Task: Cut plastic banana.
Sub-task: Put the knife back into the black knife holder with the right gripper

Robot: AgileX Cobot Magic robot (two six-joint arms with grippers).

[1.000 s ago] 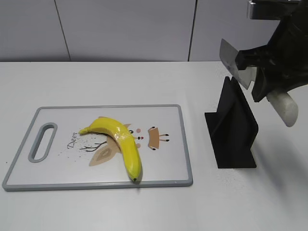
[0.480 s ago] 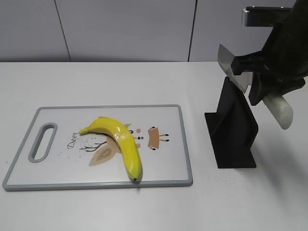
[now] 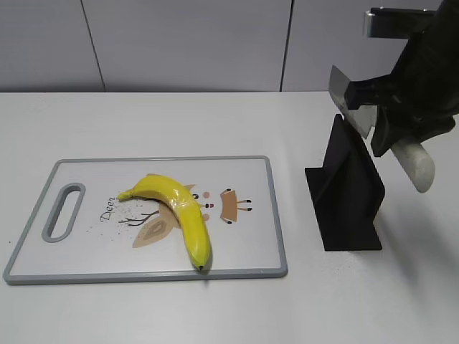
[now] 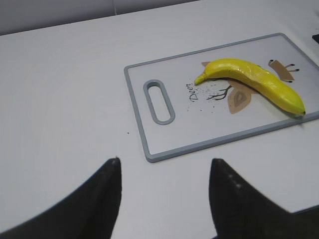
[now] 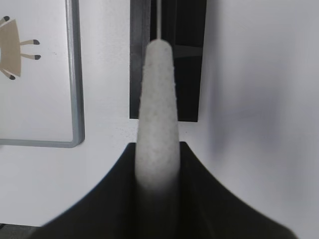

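The plastic banana [image 3: 177, 209] lies whole on the white cutting board [image 3: 86, 244], its dark tip near the front edge; it also shows in the left wrist view [image 4: 254, 82]. My right gripper [image 3: 391, 118] is shut on the pale grey handle of a knife [image 3: 414, 165], held in the air above the black knife stand [image 3: 348, 190], blade [image 3: 341, 89] pointing up and left. In the right wrist view the knife handle [image 5: 157, 99] sits between the jaws [image 5: 157, 149]. My left gripper [image 4: 164, 167] is open and empty over bare table, left of the board.
The cutting board [image 4: 164, 149] has a grey rim, a handle slot [image 3: 63, 210] at its left end and a deer print. The black stand [image 5: 167, 59] is just right of the board. A grey panelled wall runs behind the table.
My right gripper with the knife held nearly still above the stand. The banana and board have not moved.
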